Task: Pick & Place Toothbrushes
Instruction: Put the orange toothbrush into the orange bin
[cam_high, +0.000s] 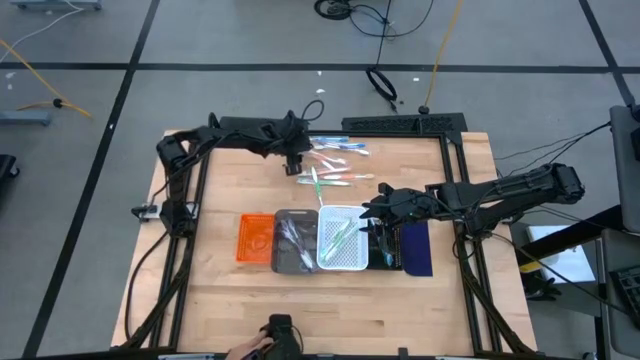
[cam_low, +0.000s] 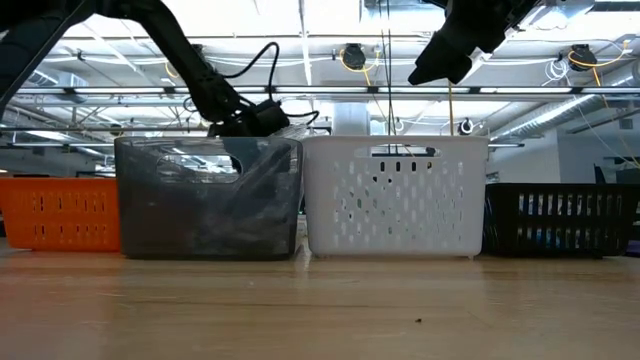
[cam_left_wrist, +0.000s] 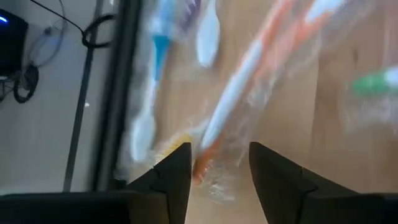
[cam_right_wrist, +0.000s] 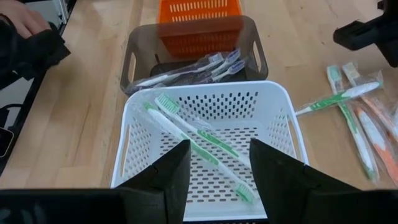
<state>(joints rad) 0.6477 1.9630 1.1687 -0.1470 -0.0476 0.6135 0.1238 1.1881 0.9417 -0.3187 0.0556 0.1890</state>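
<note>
Several loose toothbrushes (cam_high: 335, 168) in clear wrappers lie flat on the wooden table near its far edge. My left gripper (cam_high: 295, 160) is low over their left end, open. Its fingers stand on either side of the handle end of an orange-and-white toothbrush (cam_left_wrist: 239, 87), and a blue one (cam_left_wrist: 152, 68) lies beside it. My right gripper (cam_right_wrist: 221, 177) hovers open above the white tray (cam_right_wrist: 134, 124), where two green toothbrushes (cam_right_wrist: 199, 140) lie. The grey tray (cam_right_wrist: 134, 50) holds a few purple-and-white toothbrushes (cam_right_wrist: 199, 67).
Four trays stand in a row at mid-table: orange (cam_high: 255, 238), grey (cam_high: 293, 242), white (cam_high: 340, 240), black (cam_high: 385, 245). A dark frame (cam_high: 400, 125) borders the table's far edge. A person's hand (cam_right_wrist: 25, 18) is at the near edge.
</note>
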